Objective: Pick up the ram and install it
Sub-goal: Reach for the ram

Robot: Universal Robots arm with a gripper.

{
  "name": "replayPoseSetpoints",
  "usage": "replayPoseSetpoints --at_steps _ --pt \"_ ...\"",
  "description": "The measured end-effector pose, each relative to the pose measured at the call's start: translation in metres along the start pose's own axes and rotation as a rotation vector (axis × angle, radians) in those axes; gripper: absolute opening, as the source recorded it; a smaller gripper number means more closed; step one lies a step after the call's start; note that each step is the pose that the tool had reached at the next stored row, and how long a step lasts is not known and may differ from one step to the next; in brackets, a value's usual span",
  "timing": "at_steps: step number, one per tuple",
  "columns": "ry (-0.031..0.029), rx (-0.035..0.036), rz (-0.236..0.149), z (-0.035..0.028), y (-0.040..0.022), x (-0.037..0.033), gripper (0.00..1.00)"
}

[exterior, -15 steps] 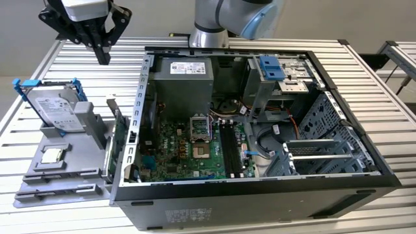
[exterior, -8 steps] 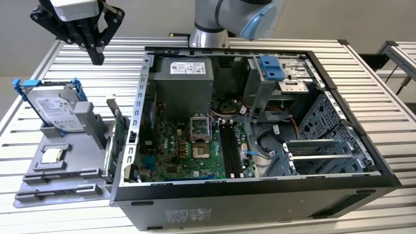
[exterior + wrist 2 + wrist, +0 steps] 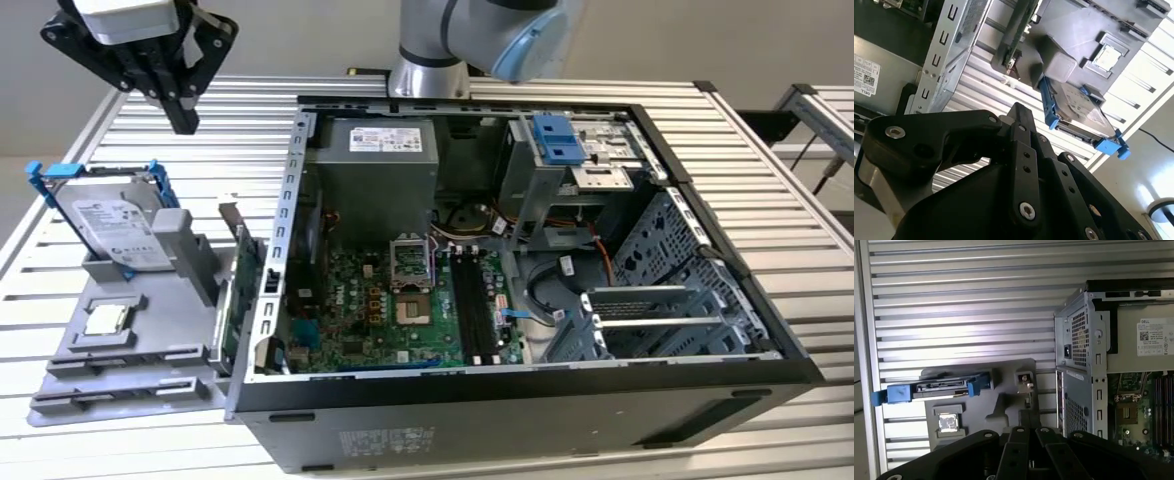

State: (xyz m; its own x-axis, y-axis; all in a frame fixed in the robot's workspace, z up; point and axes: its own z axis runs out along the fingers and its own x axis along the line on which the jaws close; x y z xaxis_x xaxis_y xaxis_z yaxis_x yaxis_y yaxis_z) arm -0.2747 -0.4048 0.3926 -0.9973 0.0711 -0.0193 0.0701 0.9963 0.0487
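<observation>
My gripper hangs with fingers together, clamping nothing I can see, above the slatted table's corner beyond the grey parts tray. Where the ram lies I cannot tell. I judge it light, thin and fragile, best pinched by its long edges.

Bright even light, glare patch on slatted table, soft shadows

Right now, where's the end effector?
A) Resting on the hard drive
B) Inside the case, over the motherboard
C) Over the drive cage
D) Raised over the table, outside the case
D: the end effector hangs above the slatted table, at the exterior view's left of the open case, on the gray fixture side.
</observation>
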Motion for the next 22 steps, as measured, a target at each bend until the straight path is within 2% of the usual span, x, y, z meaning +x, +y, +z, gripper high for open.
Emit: replayPoseSetpoints --at_steps 8,22 --pt "0.0000 0.0000 0.000 -0.0004 -0.0028 0.0151 0.00" --pt "0.0000 0.0000 0.000 -0.0015 -0.0109 0.0574 0.00"
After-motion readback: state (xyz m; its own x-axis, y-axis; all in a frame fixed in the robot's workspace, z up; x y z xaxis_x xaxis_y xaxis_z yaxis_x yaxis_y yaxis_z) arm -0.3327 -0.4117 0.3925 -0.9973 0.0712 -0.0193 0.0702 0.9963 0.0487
